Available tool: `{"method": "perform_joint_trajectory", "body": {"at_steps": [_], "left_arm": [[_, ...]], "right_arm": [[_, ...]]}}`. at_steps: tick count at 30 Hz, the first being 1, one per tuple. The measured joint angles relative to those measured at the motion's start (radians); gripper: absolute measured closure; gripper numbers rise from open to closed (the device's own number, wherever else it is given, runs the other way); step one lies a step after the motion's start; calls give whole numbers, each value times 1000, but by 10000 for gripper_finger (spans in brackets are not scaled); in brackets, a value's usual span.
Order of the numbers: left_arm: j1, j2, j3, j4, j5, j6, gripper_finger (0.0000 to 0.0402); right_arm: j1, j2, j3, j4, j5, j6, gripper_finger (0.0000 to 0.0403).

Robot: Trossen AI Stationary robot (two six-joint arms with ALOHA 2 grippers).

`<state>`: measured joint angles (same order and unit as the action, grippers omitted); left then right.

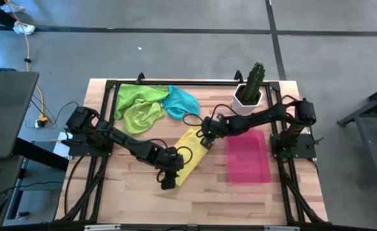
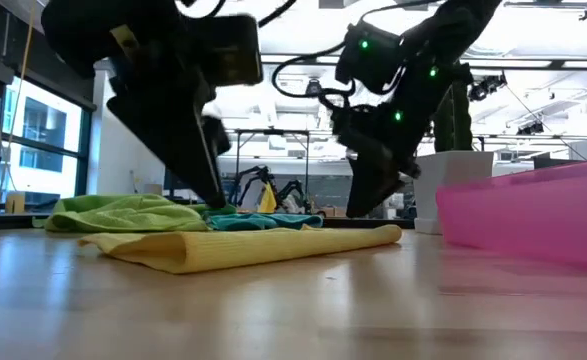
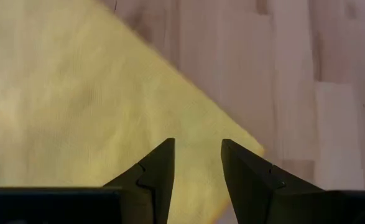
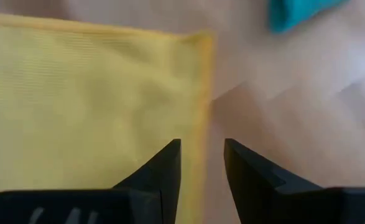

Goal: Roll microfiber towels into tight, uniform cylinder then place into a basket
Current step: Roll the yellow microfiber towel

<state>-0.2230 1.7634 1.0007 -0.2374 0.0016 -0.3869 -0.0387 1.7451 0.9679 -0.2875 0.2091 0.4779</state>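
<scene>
yellow towel (image 1: 189,157) lies folded flat near the middle of the wooden counter (image 1: 130,199), running at a slant between the two arms. left gripper (image 1: 168,180) hangs over the towel's near corner; in its wrist view the two dark fingers (image 3: 157,174) stand a narrow gap apart, with only yellow cloth showing between the tips, and nothing is pinched between them. right gripper (image 1: 207,133) hangs over the towel's far end, by its hemmed edge; its fingers (image 4: 163,171) also stand narrowly apart, one tip over the yellow cloth and the other over bare wood, holding nothing. whether any tip actually touches the cloth cannot be told.

two lime green towels (image 1: 137,106) lie crumpled at the far left of the counter, with the teal towel (image 1: 182,102) touching them on their right. pink basket (image 1: 247,157) sits on the counter just right of the yellow towel, with no towel in it. a white pot with a cactus (image 1: 250,86) stands beyond the basket.
</scene>
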Motion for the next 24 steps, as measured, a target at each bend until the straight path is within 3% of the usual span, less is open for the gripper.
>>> {"method": "perform_joint_trajectory", "body": {"at_steps": [2, 5, 10, 13, 19, 24], "left_arm": [[0, 0, 18, -41, -2, 57, 280], [12, 0, 25, -110, -9, 123, 280], [42, 0, 26, -207, -17, 154, 280], [52, 6, 19, -198, -19, 109, 280], [39, 29, -10, -151, -17, -38, 280], [13, 58, -9, -109, -15, -70, 280]], "right_arm": [[21, -1, 2, -7, -81, 89, 289], [77, 7, 1, -4, -98, 166, 289], [158, 17, 1, -1, 72, 198, 289], [171, 27, 1, 16, 137, 198, 289], [147, 87, 1, 15, 92, 191, 289], [115, 115, 6, 43, 125, 119, 289]]}}
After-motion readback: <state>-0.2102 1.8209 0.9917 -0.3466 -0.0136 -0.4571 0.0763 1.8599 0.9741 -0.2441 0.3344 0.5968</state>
